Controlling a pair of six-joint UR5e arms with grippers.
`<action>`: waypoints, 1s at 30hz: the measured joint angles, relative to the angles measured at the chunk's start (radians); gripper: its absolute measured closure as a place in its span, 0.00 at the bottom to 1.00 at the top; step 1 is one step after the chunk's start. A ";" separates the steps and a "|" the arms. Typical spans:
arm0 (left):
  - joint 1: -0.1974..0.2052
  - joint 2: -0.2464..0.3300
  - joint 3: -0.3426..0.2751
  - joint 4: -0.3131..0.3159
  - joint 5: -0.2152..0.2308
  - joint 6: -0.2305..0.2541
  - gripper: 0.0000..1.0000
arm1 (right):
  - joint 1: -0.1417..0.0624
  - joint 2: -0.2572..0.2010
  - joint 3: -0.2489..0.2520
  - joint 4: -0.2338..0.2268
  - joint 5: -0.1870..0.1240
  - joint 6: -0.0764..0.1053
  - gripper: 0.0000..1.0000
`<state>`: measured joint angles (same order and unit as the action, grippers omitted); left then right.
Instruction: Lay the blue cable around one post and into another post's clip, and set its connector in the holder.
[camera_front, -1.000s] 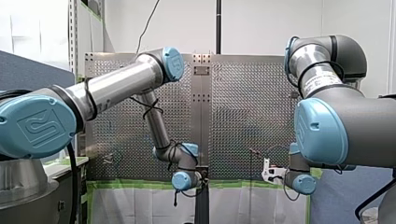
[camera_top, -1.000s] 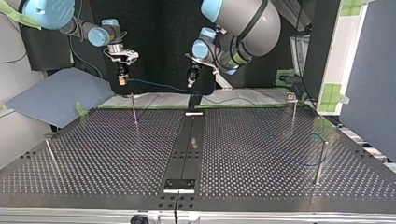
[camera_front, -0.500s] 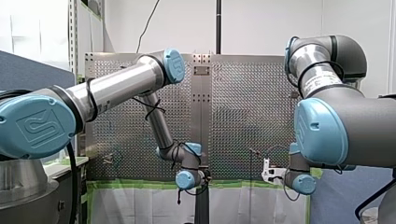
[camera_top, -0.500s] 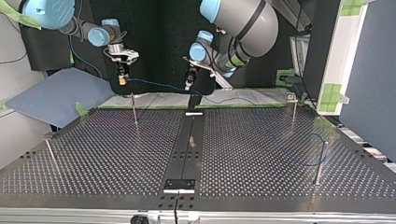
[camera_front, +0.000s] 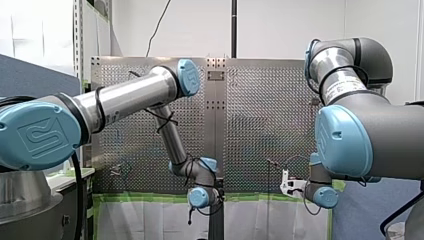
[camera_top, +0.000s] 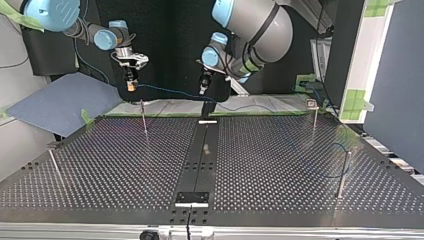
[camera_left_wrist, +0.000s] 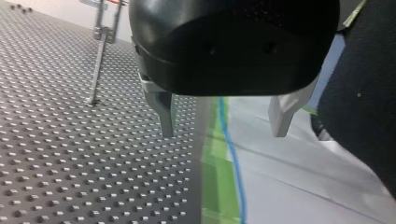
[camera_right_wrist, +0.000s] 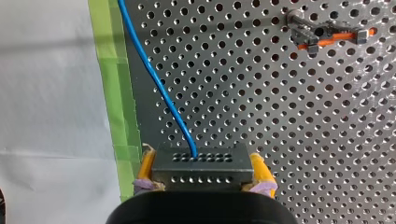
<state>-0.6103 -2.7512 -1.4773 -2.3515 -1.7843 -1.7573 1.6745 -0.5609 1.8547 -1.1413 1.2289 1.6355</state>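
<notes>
Two arms in frame, only one moving. Over the last second my left gripper (camera_left_wrist: 223, 134) creeps toward the top view's left, its elbow swinging right in the front view. My right gripper (camera_top: 131, 86) keeps station above the far edge of the table (camera_top: 100, 165). Left claw: metal fingers (camera_left_wrist: 166, 114) spread wide, holding nothing. The blue cable (camera_left_wrist: 232, 158) runs through the gap ahead of them, over green tape (camera_left_wrist: 212, 158) and a white sheet (camera_left_wrist: 289, 177), untouched. Right claw: yellow pads (camera_right_wrist: 258, 170) clamped on both sides of the black connector (camera_right_wrist: 201, 170), the cable leaving its far face. Judgement: the left arm is lining up over the free span to take the cable for routing. With the connector in the claw, not in the holder, the task looks early. Only the top view shows the whole run. The cable sags from the connector at left, passes under my left gripper, then goes right toward the near right post (camera_top: 344, 172), where a faint loop shows; around it or merely beside it, cannot tell. Only the left wrist view shows the left fingers open; the top view has them too small. Only the right wrist view shows the grip on the connector, and beyond it a post's orange-marked clip (camera_right_wrist: 327, 33), empty. The front view gives arm posture alone; the cable is too fine to find there.
</notes>
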 joint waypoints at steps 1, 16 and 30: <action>-0.002 -0.005 0.011 -0.010 -0.003 0.001 0.00 | 0.000 0.000 0.000 0.000 0.000 0.000 1.00; -0.001 -0.018 0.105 -0.049 -0.035 0.003 0.00 | 0.000 0.000 0.000 0.001 0.000 0.000 1.00; 0.000 -0.046 0.129 -0.096 -0.042 0.034 0.00 | 0.000 0.000 0.000 0.000 0.000 0.000 1.00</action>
<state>-0.6104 -2.7973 -1.3483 -2.4473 -1.8263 -1.7237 1.6747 -0.5613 1.8549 -1.1414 1.2289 1.6355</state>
